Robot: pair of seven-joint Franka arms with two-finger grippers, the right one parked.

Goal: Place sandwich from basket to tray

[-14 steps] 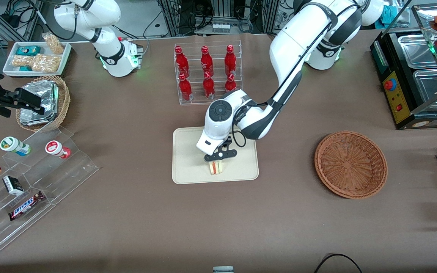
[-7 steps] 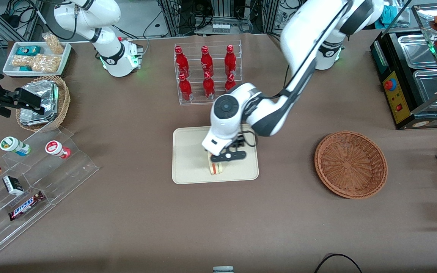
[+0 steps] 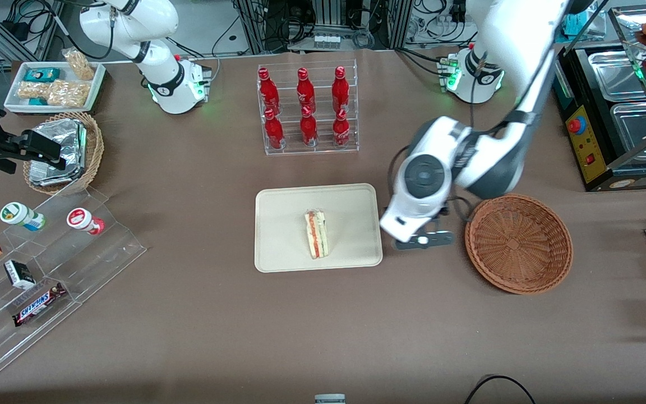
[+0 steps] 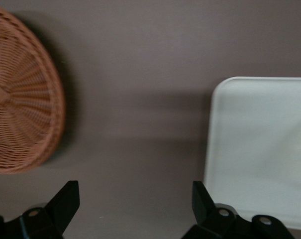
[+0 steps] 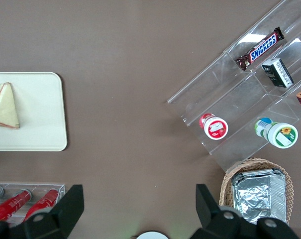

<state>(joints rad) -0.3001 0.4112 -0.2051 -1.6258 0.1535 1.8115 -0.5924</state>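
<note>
Brown table cloth (image 3: 244, 325) lies under the gripper (image 4: 135, 209), whose fingers (image 4: 65, 199) are spread wide and empty between the tray (image 3: 278, 247), where the sandwich (image 3: 317, 234) rests, and the basket (image 3: 518, 243).

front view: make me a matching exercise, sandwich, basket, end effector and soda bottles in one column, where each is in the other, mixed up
Things:
1. sandwich
2. basket
3. end effector
4. soda bottles

Places or states:
A. open, over the table between tray and basket
B. standing in a clear rack
C. lying on the tray
D. empty, toward the working arm's end of the table

Pairs: 1-C, 2-D, 3-A, 4-B
</note>
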